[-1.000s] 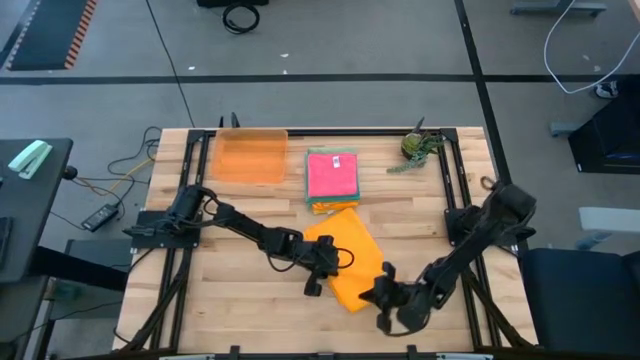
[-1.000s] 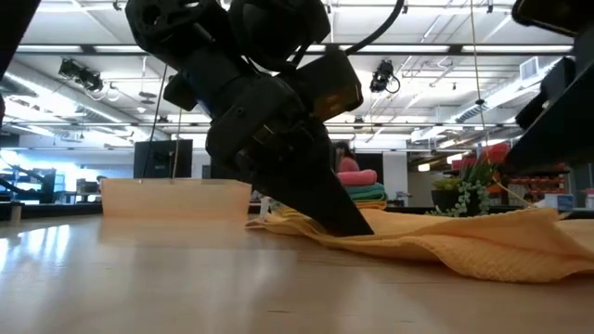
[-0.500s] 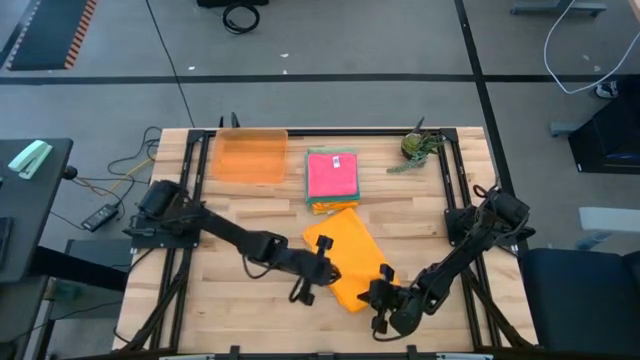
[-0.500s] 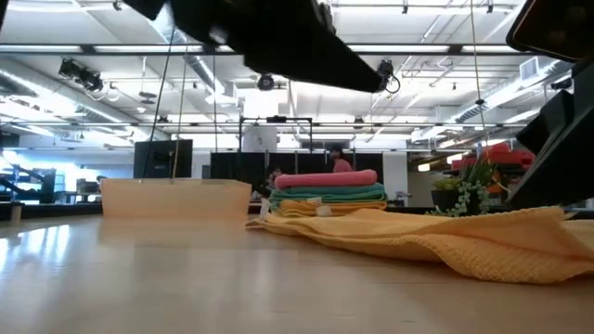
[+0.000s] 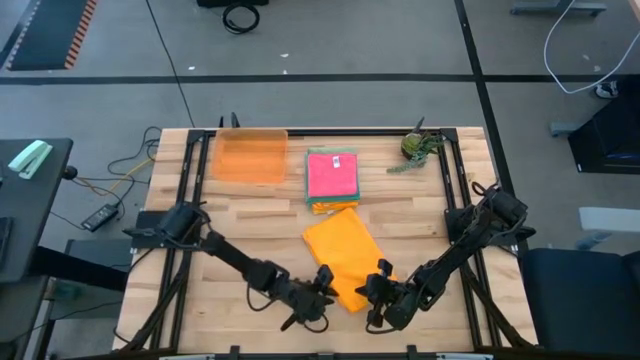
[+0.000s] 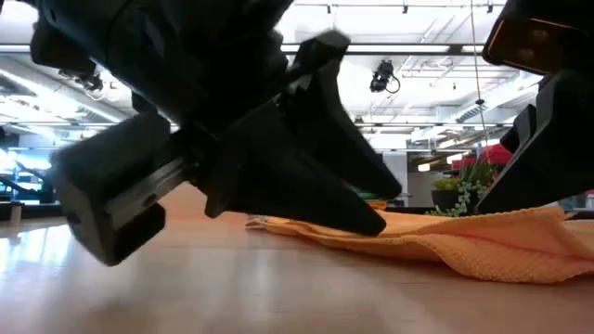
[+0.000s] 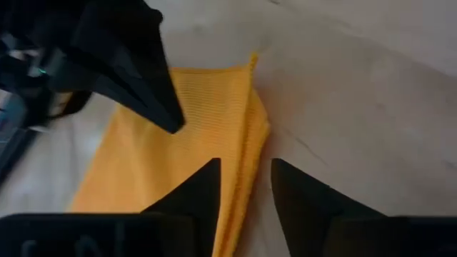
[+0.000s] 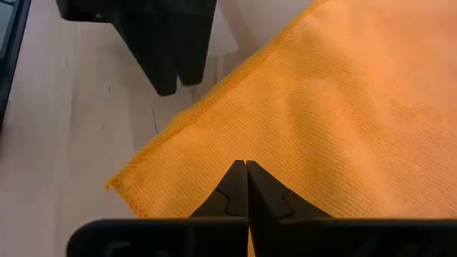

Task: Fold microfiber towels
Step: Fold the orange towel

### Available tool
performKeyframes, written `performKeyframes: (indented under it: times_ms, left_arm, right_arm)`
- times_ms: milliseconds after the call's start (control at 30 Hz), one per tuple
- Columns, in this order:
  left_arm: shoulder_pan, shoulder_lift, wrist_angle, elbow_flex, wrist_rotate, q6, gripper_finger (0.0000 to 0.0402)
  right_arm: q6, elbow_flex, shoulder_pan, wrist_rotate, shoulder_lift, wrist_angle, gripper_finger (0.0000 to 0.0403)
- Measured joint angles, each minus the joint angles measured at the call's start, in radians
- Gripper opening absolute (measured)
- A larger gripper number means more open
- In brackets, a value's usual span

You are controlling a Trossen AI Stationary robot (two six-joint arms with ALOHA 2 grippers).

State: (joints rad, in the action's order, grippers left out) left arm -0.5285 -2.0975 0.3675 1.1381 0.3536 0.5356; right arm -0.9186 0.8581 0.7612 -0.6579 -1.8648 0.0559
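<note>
A pale wooden desk (image 5: 250,220) carries everything. Lying flat near its middle is an orange-yellow towel (image 5: 345,255), a folded rectangle turned at an angle; this is the landmark. Just behind the towel, toward the far edge, sits a stack of folded towels (image 5: 332,178) with a pink one on top. Left of that stack, farther from the towel, rests a translucent orange tray (image 5: 251,156). A small potted plant (image 5: 417,146) stands well behind the towel at the far right corner.

The left tool (image 5: 318,293) is low at the towel's near left edge, its two fingers partly apart, a gap showing between them with the towel's folded edge beneath; it holds nothing. The right tool (image 5: 377,290) is at the towel's near corner, fingers pressed together, tips resting on the cloth without any visible fold pinched between them.
</note>
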Motion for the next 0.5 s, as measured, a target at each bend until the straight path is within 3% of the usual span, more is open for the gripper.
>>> performKeyframes:
  times_ms: [200, 500]
  left_arm:
    - [-0.002, 0.001, -0.012, 0.001, 0.045, 0.123, 0.0165]
    - [0.023, -0.044, -0.042, 0.055, 0.041, 0.107, 0.0182]
  right_arm:
    - [-0.003, 0.000, 0.000, 0.008, 0.000, 0.000, 0.0000]
    - [-0.004, 0.000, -0.009, 0.007, 0.000, 0.001, 0.0000]
